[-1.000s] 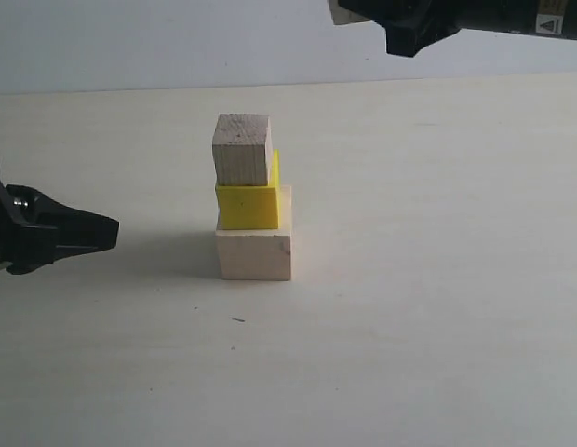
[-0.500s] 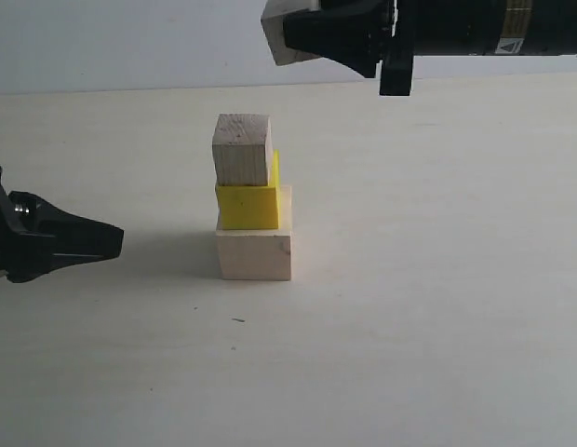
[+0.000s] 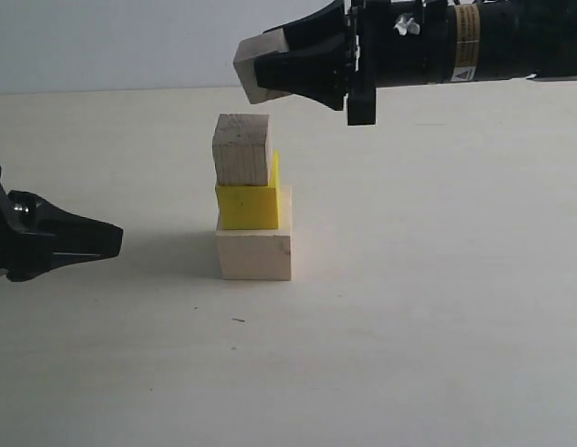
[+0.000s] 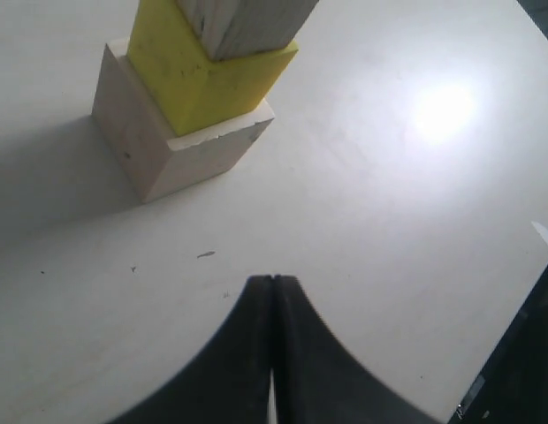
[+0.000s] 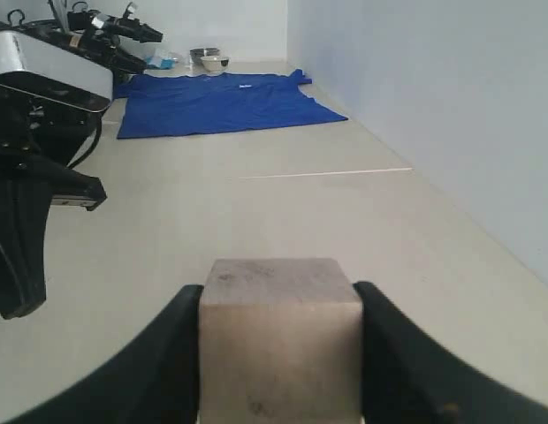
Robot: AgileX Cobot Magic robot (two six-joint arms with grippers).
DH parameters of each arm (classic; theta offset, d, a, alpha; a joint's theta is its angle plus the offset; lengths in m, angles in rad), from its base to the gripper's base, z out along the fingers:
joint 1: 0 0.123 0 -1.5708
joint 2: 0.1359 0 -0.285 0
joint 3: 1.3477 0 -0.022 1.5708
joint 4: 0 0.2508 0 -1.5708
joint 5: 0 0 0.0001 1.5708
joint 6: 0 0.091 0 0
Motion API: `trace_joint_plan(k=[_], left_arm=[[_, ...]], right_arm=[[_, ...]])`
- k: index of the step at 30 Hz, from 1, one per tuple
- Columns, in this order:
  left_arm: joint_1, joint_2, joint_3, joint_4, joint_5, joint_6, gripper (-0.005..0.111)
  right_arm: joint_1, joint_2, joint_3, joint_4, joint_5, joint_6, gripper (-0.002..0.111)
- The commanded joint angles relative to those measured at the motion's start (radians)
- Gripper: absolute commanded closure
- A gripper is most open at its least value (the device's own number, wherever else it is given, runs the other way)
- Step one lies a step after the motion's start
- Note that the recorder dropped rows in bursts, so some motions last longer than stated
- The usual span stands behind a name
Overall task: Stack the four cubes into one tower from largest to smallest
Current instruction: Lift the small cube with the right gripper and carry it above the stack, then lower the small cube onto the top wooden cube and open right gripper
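Between the right fingers (image 5: 159,371), gripped on opposite flat faces, the smallest cube (image 5: 278,340) appears light, rigid wood; left fingers (image 4: 247,353) pressed together, empty.

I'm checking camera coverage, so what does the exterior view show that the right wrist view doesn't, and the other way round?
Only the exterior view shows the stack of three: a large pale whitish wooden cube at the bottom, a bright yellow cube on it and a tan bare-wood cube on top. Only the right wrist view shows a blue cloth spread on the table top far off. Both show the right claw gripping a small tan wooden cube.
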Motion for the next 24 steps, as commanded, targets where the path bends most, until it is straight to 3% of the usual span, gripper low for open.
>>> trace_joint_plan(k=[1,24], left_arm=[[0.002,-0.004,-0.006,-0.004,-0.009,-0.001,0.107],[0.002,-0.004,-0.006,0.0,-0.046,-0.019,0.107]], right_arm=[[0.016,0.011,-0.009,0.03,-0.012,-0.024,0.108],[0.039,0.045,-0.009,0.117,-0.012,-0.055,0.108]])
